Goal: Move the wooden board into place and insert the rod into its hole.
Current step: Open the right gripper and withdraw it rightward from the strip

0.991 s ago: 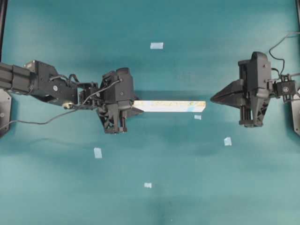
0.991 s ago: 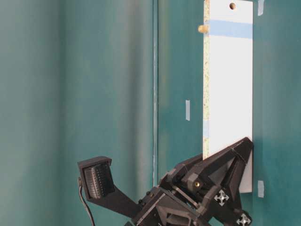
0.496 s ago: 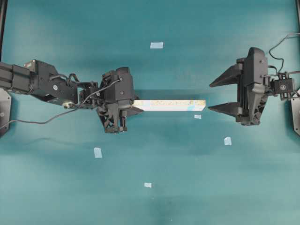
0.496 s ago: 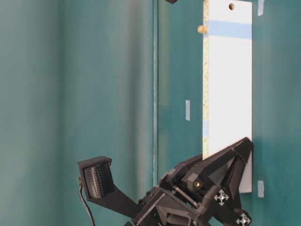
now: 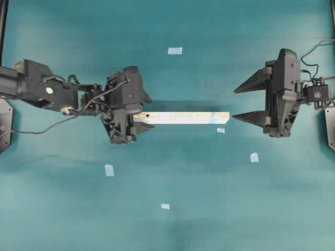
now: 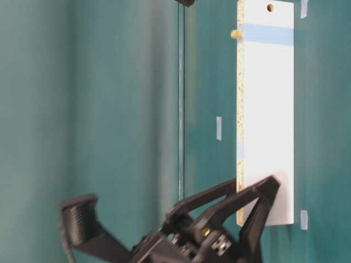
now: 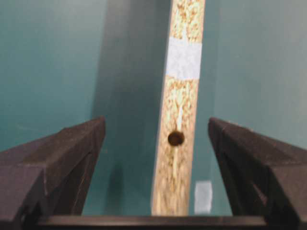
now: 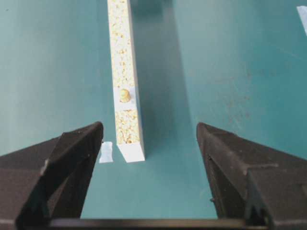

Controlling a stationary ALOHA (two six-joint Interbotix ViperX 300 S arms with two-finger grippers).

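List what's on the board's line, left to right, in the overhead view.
left gripper → empty hole → wooden board → rod standing in the board near its right end → right gripper, clear of the board.

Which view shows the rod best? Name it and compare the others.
The right wrist view: the rod sits sharp and close in the board's speckled edge. The table-level view shows it as a small stub sticking out sideways. Overhead it is too small to tell, and the left wrist view does not show it.
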